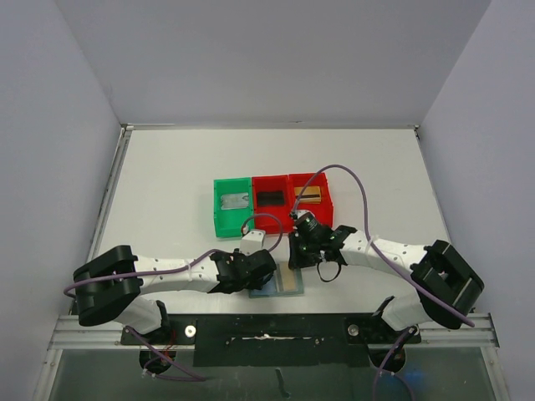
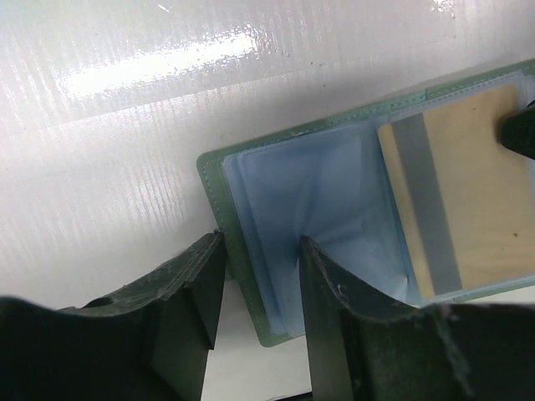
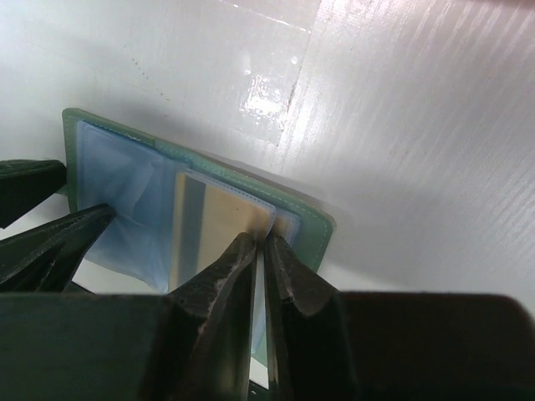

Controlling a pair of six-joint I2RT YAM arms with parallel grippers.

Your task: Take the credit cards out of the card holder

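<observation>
the holder (image 2: 334, 184) is laid open and flat on the table (image 1: 167, 184) near its front edge, between both grippers. a gold card (image 2: 468, 200) with a grey stripe is seen in its right half. the left gripper (image 2: 259, 242) is held partly open, the holder's left edge straddled but not clamped. the right gripper (image 3: 261, 242) is almost closed at the card's end, with a thin slit left; whether the card is pinched cannot be told.

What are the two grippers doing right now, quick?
Left gripper: open, straddling the card holder's end.
Right gripper: closed at the gold card's edge; whether it grips the card cannot be told.
</observation>
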